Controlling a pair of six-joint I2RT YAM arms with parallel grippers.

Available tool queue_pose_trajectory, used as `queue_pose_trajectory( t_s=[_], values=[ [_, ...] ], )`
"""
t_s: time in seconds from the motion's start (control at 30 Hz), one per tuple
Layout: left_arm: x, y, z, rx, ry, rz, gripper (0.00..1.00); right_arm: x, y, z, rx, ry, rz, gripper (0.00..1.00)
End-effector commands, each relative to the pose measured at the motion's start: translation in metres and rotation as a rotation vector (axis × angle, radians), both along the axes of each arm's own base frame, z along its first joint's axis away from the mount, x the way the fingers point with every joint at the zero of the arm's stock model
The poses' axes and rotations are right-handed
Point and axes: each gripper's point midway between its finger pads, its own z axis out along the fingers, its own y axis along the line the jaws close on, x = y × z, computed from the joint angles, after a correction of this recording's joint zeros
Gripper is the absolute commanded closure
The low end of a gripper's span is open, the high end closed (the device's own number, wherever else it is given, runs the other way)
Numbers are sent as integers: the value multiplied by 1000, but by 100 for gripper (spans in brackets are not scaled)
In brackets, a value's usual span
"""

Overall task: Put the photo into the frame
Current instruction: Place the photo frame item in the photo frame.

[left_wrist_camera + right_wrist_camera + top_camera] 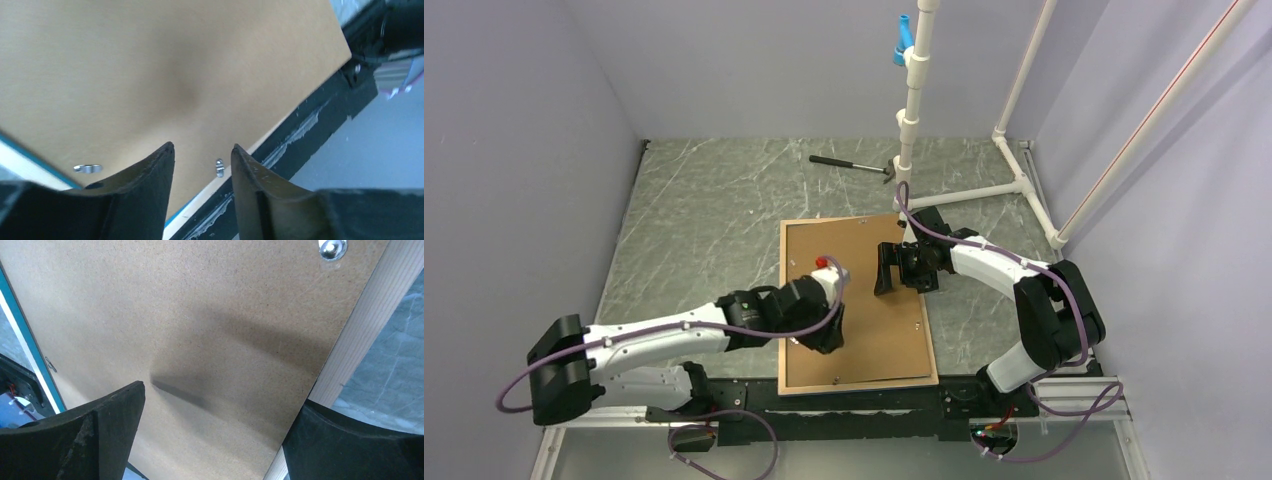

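The frame (864,386) lies face down on the grey marbled desk (704,220), just ahead of the two arm bases, its pale wood back showing as a thin border. A plain brown backing board (874,330) fills it.

The left pincer (822,340) hangs over the near left part of the board. In the left wrist view its fingers (150,180) stand partly apart with nothing between them. The board (150,65) is behind them, and two small metal tabs (219,167) sit close to its edge.

The right pincer (886,285) hangs over the far right part of the board, spread wide and grasping nothing. Its wrist view looks straight down on the board (200,315). The frame's wood strip (360,325) runs along the right, a turquoise edge (30,340) runs along the left, and a shiny metal stud (332,247) sits at the top.

The photo is not visible in any view, and I cannot tell whether it lies under the board. The frame's front is turned down and hidden. Whether either pincer touches the board I cannot tell.

Farther back on the desk lies a hammer (849,165). It is near the foot of a white pipe stand (914,100) that rises beside the frame's far right corner and carries a blue clip (903,40).
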Motion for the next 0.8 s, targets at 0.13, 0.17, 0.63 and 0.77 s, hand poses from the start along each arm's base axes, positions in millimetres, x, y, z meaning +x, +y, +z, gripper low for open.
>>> queue_pose_trajectory(
  t_s=[0.13, 0.17, 0.63, 0.77],
  values=[
    [-62, -55, -15, 38, 40, -203, 75, 10, 12, 26, 65, -61, 16, 0],
    [-68, -59, -19, 58, 49, -215, 79, 10, 12, 26, 65, -62, 16, 0],
    [-91, -47, -64, 241, 82, -138, 100, 8, 11, 24, 62, -59, 22, 0],
    [-84, -33, -61, 226, 59, -76, 100, 8, 11, 23, 64, -57, 21, 0]
  ],
)
